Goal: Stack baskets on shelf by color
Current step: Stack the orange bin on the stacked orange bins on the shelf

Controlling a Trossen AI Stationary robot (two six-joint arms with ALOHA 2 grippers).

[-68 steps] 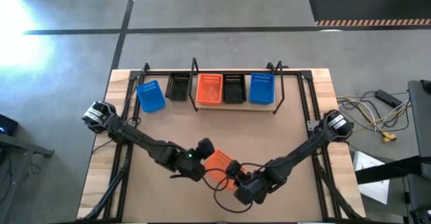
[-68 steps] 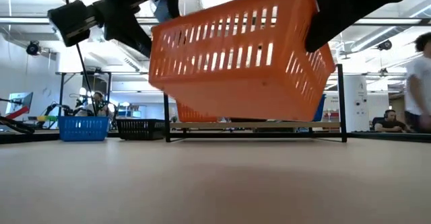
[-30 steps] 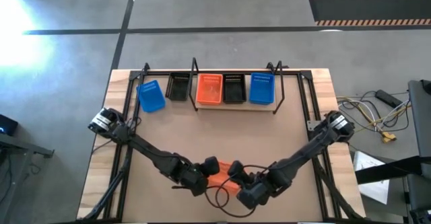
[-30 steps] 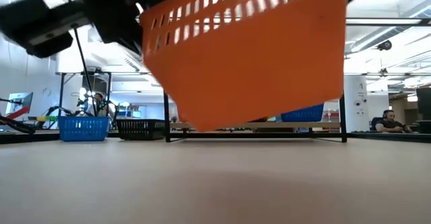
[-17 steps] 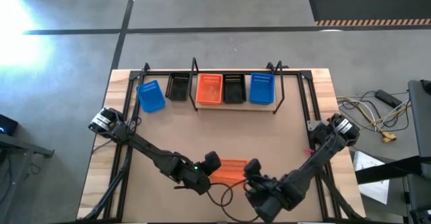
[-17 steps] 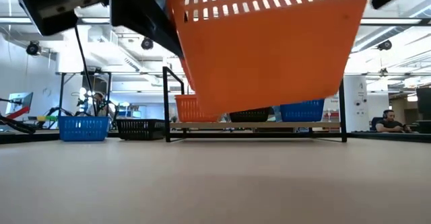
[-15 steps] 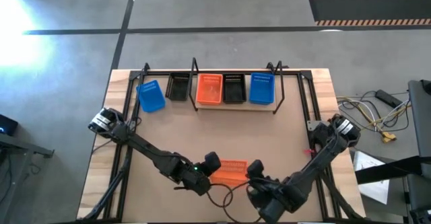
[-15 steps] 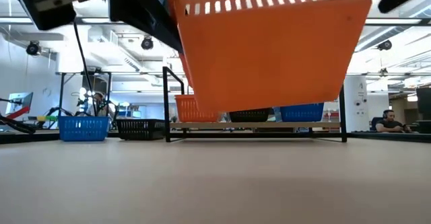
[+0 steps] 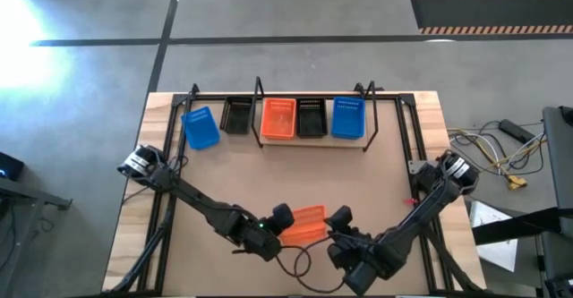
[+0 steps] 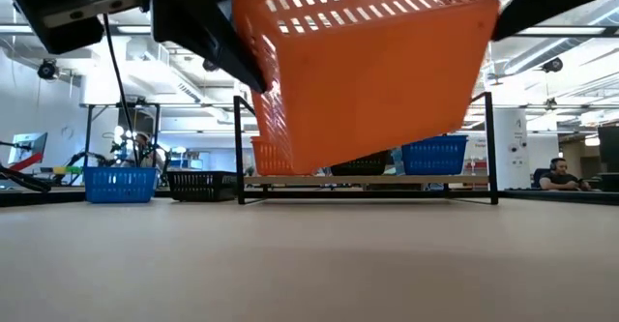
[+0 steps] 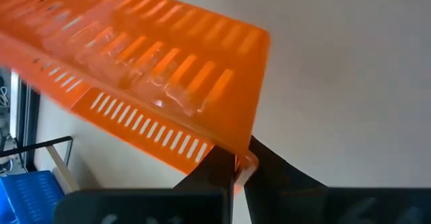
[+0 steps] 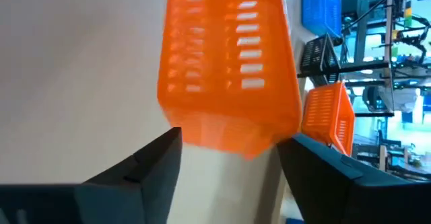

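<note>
An orange basket point(image 9: 304, 224) hangs above the table's near middle, tilted and clear of the top in the low view point(image 10: 368, 71). My left gripper point(image 9: 280, 217) is shut on its left end. My right gripper point(image 9: 338, 219) is open at the basket's right end, one finger point(image 12: 156, 160) on each side of it. On the shelf point(image 9: 313, 142) at the far edge stand an orange basket point(image 9: 278, 119), a black basket point(image 9: 311, 116) and a blue basket point(image 9: 348, 117), resting on their bottoms. My left gripper pinches the orange basket's rim at a corner point(image 11: 237, 162) between its two fingers, coming slanting down from the table's left. The basket reaches out beyond the fingers, tilted and lifted clear of the table. My right gripper: I cannot tell whether its open fingers touch the basket's end point(image 12: 229, 133).
A blue basket point(image 9: 200, 128) and a black basket point(image 9: 236, 114) stand on the table left of the shelf. The shelf's upright black wire posts point(image 10: 239, 148) rise at its ends. A dark cable point(image 9: 291, 264) loops near the front edge. Bare tabletop lies between the arms and the shelf.
My right gripper has swung toward the table's right edge and turned at the wrist. The orange basket, before wedged between both grippers, now lies lengthwise between them. In the low view it tipped further, its bottom turning toward the camera.
</note>
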